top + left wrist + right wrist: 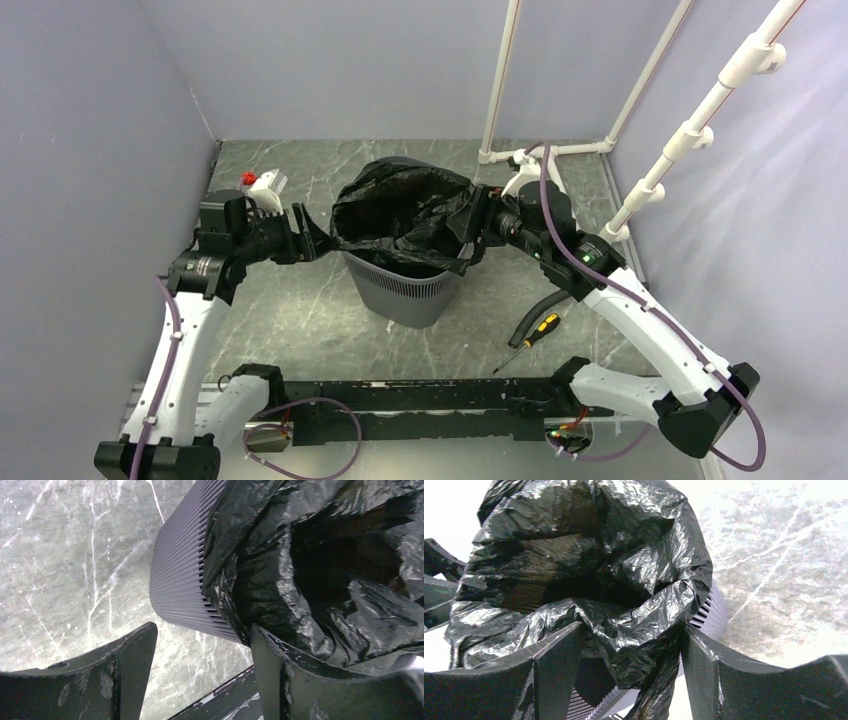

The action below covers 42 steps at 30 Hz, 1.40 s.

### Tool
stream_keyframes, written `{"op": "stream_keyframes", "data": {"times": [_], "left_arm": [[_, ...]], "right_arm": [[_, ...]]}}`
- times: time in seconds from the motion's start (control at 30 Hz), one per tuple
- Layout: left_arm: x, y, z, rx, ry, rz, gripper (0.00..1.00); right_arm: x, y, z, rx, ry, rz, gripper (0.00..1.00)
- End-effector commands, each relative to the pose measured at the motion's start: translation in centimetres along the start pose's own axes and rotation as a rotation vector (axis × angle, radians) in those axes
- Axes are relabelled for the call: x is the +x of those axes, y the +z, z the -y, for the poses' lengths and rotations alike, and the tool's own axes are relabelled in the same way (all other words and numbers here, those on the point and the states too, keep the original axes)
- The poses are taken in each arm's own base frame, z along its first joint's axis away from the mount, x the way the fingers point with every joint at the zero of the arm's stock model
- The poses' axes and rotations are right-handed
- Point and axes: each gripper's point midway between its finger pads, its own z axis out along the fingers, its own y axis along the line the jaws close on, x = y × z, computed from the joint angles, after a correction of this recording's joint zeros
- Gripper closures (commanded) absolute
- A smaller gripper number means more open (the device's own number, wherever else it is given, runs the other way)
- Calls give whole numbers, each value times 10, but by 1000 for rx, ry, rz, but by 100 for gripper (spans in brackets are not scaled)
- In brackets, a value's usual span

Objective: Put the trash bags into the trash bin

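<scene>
at the centre of the marbled table, the grey mesh trash bin stands upright with a black trash bag draped over its rim, mouth gaping. the left gripper sits at the bag's left edge, jaws spread wide, only tabletop and bin wall showing between them and film lying against one finger. the right gripper meets the bag's right edge, jaws also wide, crumpled film bunched loosely in the gap. a yellow-handled screwdriver lies near the bin's right side.
</scene>
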Motion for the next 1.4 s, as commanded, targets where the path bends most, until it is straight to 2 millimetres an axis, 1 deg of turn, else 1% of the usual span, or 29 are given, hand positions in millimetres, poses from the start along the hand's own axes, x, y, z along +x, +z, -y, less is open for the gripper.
{"op": "stream_keyframes", "data": {"times": [0.0, 0.13, 0.23, 0.37, 0.47, 0.53, 0.57, 0.67, 0.77, 0.87, 1.03, 1.1, 1.17, 1.33, 1.37], "left_arm": [[-11, -9, 19, 64, 10, 52, 27], [-12, -12, 18, 49, 16, 64, 26], [-16, -13, 17, 43, 20, 86, 25], [-16, -11, 18, 50, 20, 78, 25], [-16, -11, 19, 56, 28, 69, 25], [-15, -12, 19, 54, 48, 65, 22], [-14, -13, 18, 51, 54, 62, 21], [-14, -14, 16, 38, 72, 53, 18], [-14, -14, 17, 41, 81, 56, 18], [-15, -13, 17, 49, 80, 61, 18], [-15, -12, 18, 54, 78, 58, 18], [-15, -12, 21, 72, 77, 58, 18], [-17, -12, 24, 87, 79, 64, 18], [-15, -10, 21, 79, 75, 55, 19], [-16, -9, 21, 79, 75, 57, 18]], "right_arm": [[-36, -29, -34, -138, -67, 84, 25], [-40, -58, -30, -133, -54, 129, 20], [-35, -74, -26, -137, -22, 140, 17], [-24, -85, -21, -140, 44, 134, 14], [-18, -90, -13, -116, 139, 142, 12], [-14, -95, -18, -167, 203, 154, 12], [-10, -96, -24, -214, 236, 147, 12], [1, -94, -33, -298, 361, 124, 13], [15, -83, -36, -318, 475, 61, 17], [26, -74, -39, -326, 545, -4, 21], [27, -69, -45, -366, 599, -16, 21], [26, -67, -47, -383, 611, -16, 25], [26, -65, -47, -380, 623, -16, 33], [29, -59, -47, -375, 631, -33, 46], [31, -58, -46, -372, 634, -36, 51]]}}
